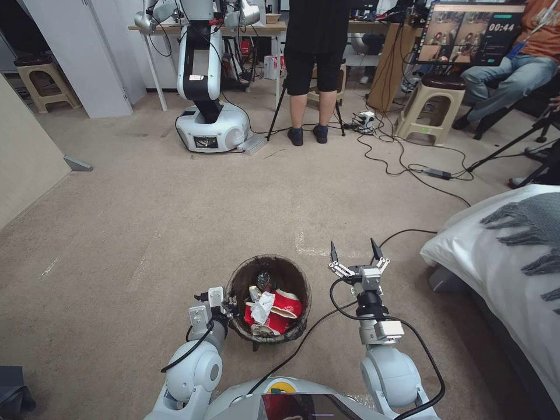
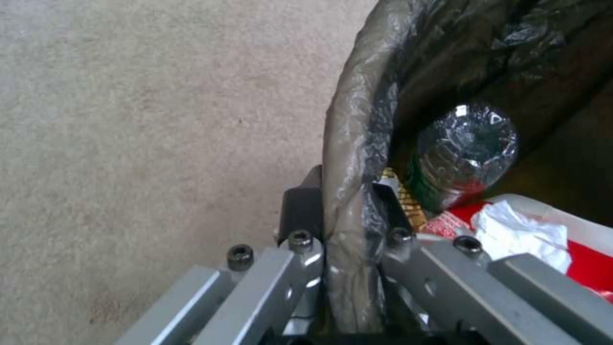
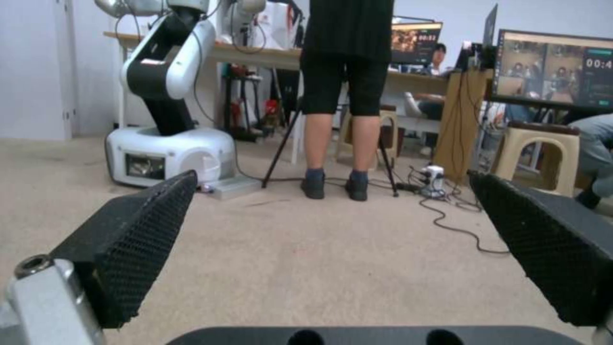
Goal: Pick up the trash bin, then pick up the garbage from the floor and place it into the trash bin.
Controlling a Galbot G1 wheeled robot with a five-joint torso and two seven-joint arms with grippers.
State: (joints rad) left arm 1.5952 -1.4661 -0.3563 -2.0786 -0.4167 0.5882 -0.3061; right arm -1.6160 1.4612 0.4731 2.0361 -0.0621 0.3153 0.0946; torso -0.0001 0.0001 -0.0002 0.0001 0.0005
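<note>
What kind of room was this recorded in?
Probably a robotics lab staged as a bedroom: carpet, a bed at the right, a second robot, and a monitor with cables trailing across the floor.

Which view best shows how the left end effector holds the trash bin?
The left wrist view: the left end effector has one finger on each side of the small round plastic trash bin's brown-bagged rim. The head view shows the bin whole but the grip tiny. The right wrist view faces open carpet between the right end effector's spread fingers.
</note>
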